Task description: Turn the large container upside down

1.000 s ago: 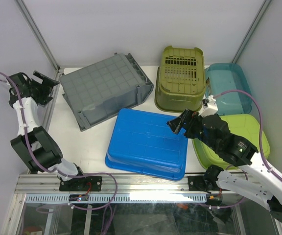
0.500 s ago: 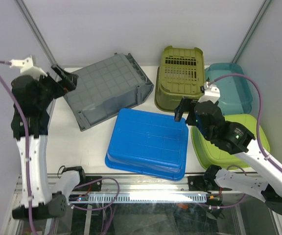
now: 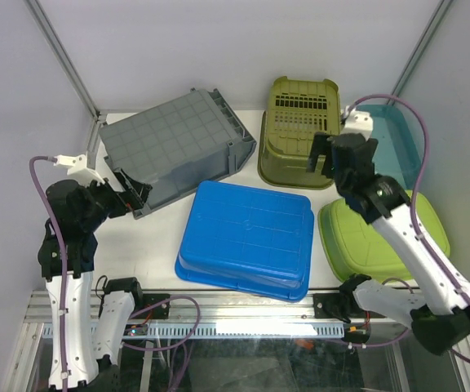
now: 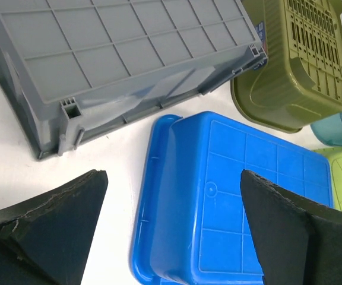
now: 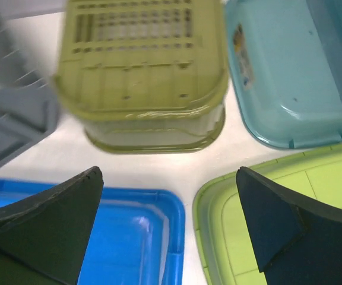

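- The grey crate (image 3: 178,147) sits upper left of centre in the top view. Its grid base faces up and its ribbed rim is down on the table (image 3: 157,237). You can read it as already flipped.
- The blue tub (image 3: 247,233) lies base-up just below the crate, centre frame. Its upper-left corner is right by the crate's rim; I cannot tell whether they touch.
- The left gripper (image 3: 133,189) hangs at the crate's near-left corner, at mid-left of the frame. Its fingers are spread wide and hold nothing. In its wrist view that corner shows in the gap above the fingertips, apart from them.
- The right gripper (image 3: 323,155) is at right of centre, above the olive basket (image 3: 300,122) and near the teal tub (image 3: 390,143) and lime tub (image 3: 341,241). Its fingers are also wide and empty, well apart from the crate.
- Nothing grips the crate; it stands on its own rim, which likely explains why both grippers are open.
- Check that the rim sits flat. The side nearest the blue tub might be propped.
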